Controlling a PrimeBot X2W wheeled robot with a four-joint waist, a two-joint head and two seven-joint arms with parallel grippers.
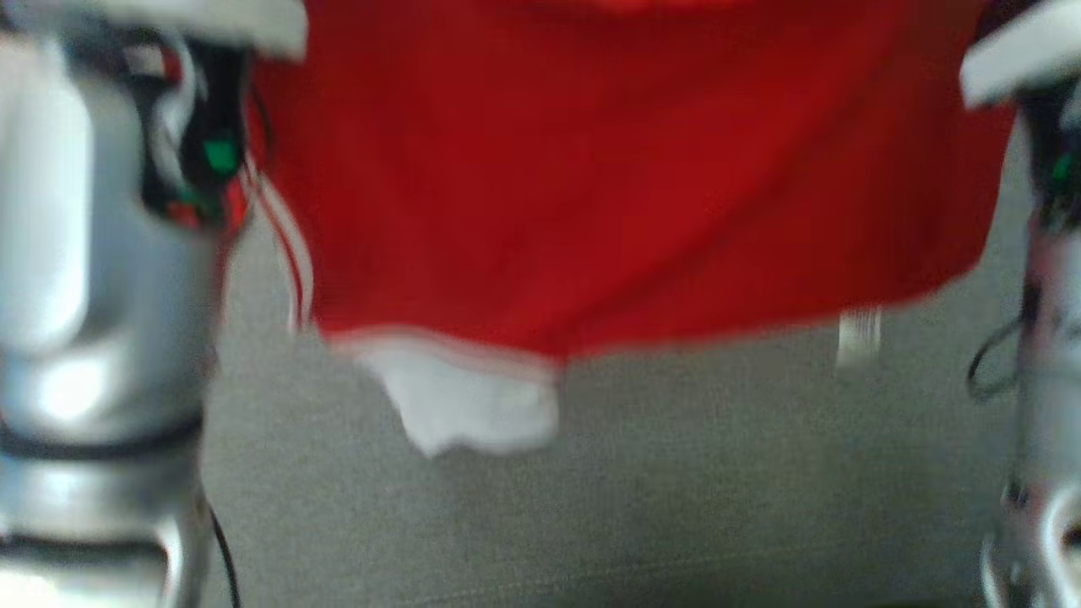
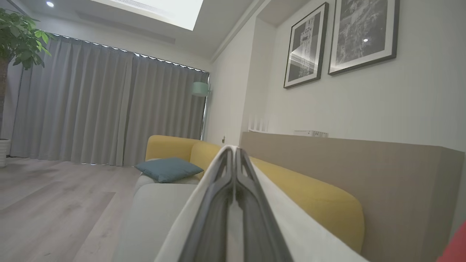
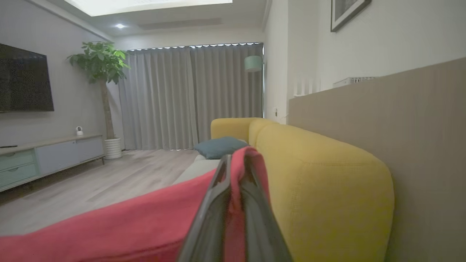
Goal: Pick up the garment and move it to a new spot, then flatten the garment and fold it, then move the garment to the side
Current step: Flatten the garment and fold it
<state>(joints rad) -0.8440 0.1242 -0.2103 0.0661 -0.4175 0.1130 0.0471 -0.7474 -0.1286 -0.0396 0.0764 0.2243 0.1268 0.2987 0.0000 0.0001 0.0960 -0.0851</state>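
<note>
Both pairs of jaws are pressed together, each pinching cloth. Your left gripper has its dark fingers closed on a white band of the red fabric garment, and that band drapes down either side of them. Your right gripper is clamped on a red fold that rises between and over its tips.

Beyond both wrists, the long sofa with a mustard-yellow backrest and pale grey seat runs toward the grey pleated curtains. A flat tan panel stands just behind the backrest.

From the head you see the garment hanging spread between your pale left forearm and your pale right forearm. It hangs in front of a grey woven surface. The picture is blurred, so you cannot tell whether the lower hem touches that surface.

A teal square cushion lies at the far end of the sofa seat, against the yellow corner.

On the garment, a white cloth patch hangs below the hem left of centre. Thin white stripes run down the side nearest your left arm. A small white tag dangles under the hem near your right arm.
</note>
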